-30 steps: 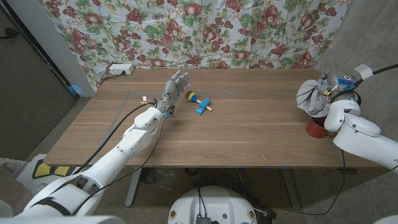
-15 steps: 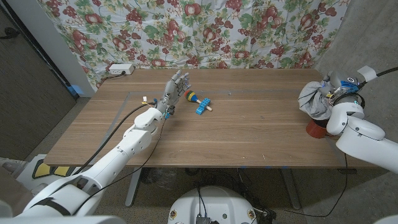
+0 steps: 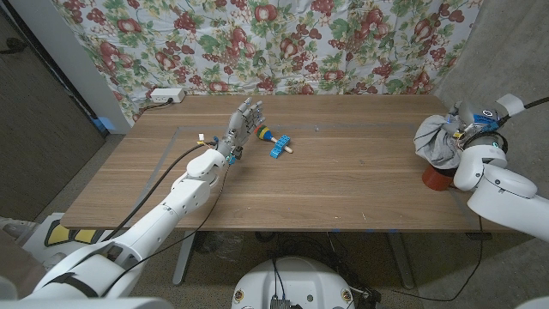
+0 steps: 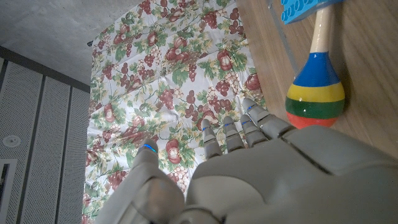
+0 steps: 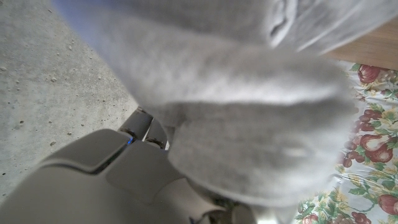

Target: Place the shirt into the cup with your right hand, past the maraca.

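Note:
A crumpled grey shirt (image 3: 435, 141) hangs in my right hand (image 3: 467, 127) at the table's right edge, just above a red cup (image 3: 435, 178). In the right wrist view the shirt (image 5: 249, 112) bulges close over my right hand (image 5: 112, 180). The striped maraca (image 3: 264, 133) lies mid-table beside a blue block (image 3: 280, 148). My left hand (image 3: 240, 123) stands by the maraca with fingers apart and holds nothing. The left wrist view has my left hand (image 4: 249, 168) next to the maraca (image 4: 316, 93).
A white power strip (image 3: 165, 95) sits at the table's far left corner. A floral cloth (image 3: 257, 43) hangs behind the table (image 3: 343, 184). The red cup stands close to the table's right edge, with concrete floor beyond.
My right hand has carried the shirt a little further right, over the red cup. The left arm, maraca and blue block have stayed put.

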Available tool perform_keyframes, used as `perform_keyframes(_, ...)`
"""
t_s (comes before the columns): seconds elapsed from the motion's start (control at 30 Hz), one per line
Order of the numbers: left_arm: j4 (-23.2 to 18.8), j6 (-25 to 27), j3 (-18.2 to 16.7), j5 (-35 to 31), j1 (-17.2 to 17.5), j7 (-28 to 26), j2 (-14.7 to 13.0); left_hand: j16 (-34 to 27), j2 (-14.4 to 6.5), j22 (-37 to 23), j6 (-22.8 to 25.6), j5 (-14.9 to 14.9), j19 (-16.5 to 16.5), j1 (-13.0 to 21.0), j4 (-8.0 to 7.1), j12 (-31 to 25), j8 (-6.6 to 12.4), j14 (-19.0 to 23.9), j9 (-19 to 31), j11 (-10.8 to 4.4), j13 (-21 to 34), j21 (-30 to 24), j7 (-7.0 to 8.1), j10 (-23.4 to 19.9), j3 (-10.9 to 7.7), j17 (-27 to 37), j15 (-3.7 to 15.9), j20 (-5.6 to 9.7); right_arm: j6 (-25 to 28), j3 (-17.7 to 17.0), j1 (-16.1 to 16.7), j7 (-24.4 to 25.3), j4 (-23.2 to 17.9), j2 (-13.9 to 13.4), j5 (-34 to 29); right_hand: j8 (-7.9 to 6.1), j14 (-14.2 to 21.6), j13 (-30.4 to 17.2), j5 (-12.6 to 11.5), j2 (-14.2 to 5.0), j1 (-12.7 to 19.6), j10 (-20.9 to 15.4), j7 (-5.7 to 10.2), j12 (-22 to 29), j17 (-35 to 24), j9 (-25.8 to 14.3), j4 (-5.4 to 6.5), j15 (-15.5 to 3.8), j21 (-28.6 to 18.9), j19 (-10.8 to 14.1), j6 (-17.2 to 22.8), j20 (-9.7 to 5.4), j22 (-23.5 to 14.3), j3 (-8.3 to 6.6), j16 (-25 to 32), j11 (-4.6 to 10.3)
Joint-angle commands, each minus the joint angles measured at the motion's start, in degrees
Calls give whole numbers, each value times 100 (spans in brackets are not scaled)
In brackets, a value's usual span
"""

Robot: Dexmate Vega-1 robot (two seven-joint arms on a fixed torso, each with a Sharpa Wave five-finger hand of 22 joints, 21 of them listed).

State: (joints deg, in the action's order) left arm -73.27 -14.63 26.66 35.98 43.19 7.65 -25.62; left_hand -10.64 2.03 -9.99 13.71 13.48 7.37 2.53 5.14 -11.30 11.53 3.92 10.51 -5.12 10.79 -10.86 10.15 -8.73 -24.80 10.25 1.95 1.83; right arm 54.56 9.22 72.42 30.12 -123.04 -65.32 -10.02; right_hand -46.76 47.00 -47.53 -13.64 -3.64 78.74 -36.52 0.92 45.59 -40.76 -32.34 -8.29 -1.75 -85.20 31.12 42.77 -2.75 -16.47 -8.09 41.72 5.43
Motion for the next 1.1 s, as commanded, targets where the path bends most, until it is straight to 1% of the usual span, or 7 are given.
perform_keyframes(0.03,-14,4,52,-63,-21,-6,23,-18,-2,-24,29,0,5,-15,27,-34,-26,17,24,15,13,-47,-9,-12,-15,13,160,15,-103,-329,478,1,-145,-100,32,-18,438,-51,-21,-182,117,-44,54,-13,-18,-3,5,-1171,-40,-28,24,-869,25,-32,32,36)
perform_keyframes(0.23,-78,38,70,-80,-15,-23,15,-18,-3,-24,29,0,1,-16,29,-31,-27,16,24,21,13,-45,-4,-4,-14,13,160,16,-61,-560,739,-3,-218,-71,36,-16,441,-32,-20,-179,102,-64,57,-34,-21,-3,7,-1172,-62,-44,26,-867,67,-36,37,35)
perform_keyframes(0.33,-98,54,80,-76,-13,-14,15,-18,-3,-24,34,0,1,-16,30,-30,-25,16,24,13,13,-45,-7,-1,-13,13,162,14,-38,-612,802,-6,-244,-44,15,-12,436,-44,-21,-182,98,-63,63,-35,-17,0,8,-1171,-76,-44,23,-869,83,-39,32,52)
perform_keyframes(0.5,-119,57,96,-92,-17,-16,20,-18,-4,-24,35,-1,5,-16,31,-32,-25,17,24,14,13,-47,-7,-7,-13,13,161,15,-32,-685,896,-19,-274,-8,-21,-16,440,-63,-21,-180,94,-55,67,-41,-18,-10,5,-1171,-92,-54,22,-872,120,-45,37,30)
perform_keyframes(0.8,-177,105,108,-103,-5,-48,7,-18,-6,-24,37,-1,8,-17,34,-32,-25,15,24,17,13,-48,-16,-8,-12,13,167,15,-24,-775,995,-76,-286,45,-79,-20,443,-76,-20,-174,81,-59,70,-58,-29,-19,2,-1171,-124,-72,28,-867,181,-55,41,40)
perform_keyframes(0.83,-176,106,109,-107,-7,-50,7,-17,-6,-24,39,-1,8,-17,35,-33,-25,14,24,23,13,-48,-18,-9,-12,13,167,19,-42,-778,1006,-80,-279,46,-89,-21,441,-68,-20,-174,81,-75,61,-59,-28,-21,2,-1172,-125,-73,30,-867,186,-56,39,23)
perform_keyframes(1.1,-164,80,108,-119,-7,-73,23,-18,-7,-24,37,-2,4,-18,37,-33,-27,16,24,9,13,-47,-4,-10,-10,13,162,14,-59,-698,950,-135,-225,114,-104,-20,433,-89,-20,-173,72,-66,81,-76,-40,-26,-2,-1173,-149,-91,31,-864,248,-73,35,57)
